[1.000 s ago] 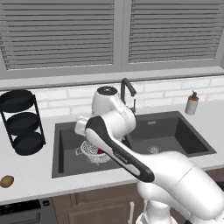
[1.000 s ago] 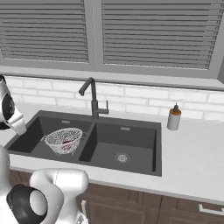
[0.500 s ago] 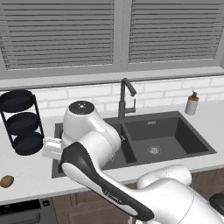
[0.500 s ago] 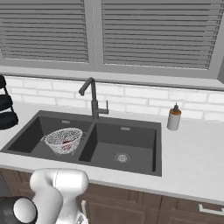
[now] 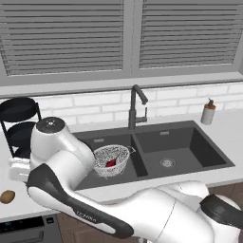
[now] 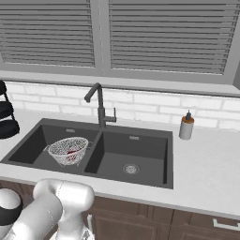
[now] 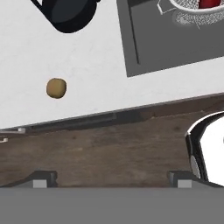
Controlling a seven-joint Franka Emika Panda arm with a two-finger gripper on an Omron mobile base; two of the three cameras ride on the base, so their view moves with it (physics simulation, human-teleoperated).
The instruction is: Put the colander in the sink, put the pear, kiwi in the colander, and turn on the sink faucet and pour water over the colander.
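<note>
The silvery perforated colander (image 5: 111,160) (image 6: 69,150) sits in the left basin of the dark grey sink (image 5: 190,147) (image 6: 140,157). The dark-red pear (image 5: 111,163) (image 6: 71,153) lies inside it. The tan kiwi (image 5: 7,196) (image 7: 56,88) rests on the white counter left of the sink. My gripper (image 7: 111,179) is open and empty, high over the counter's front edge. The kiwi lies well beyond its fingertips (image 7: 43,177), to the upper left in the hand view. The colander's rim (image 7: 197,11) shows at that view's top right. The faucet (image 5: 135,107) (image 6: 100,105) stands behind the divider, with no water showing.
A black tiered rack (image 5: 16,126) (image 7: 70,13) stands at the counter's far left, behind the kiwi. A soap dispenser (image 5: 208,113) (image 6: 186,126) stands right of the sink. My white arm (image 5: 95,199) bends across the front left of the counter. Brown cabinet fronts (image 7: 109,144) run below the counter's edge.
My arm has swung left, from above the sink's left basin to the counter's left end. The gripper has stayed open. The colander and the pear have not moved.
</note>
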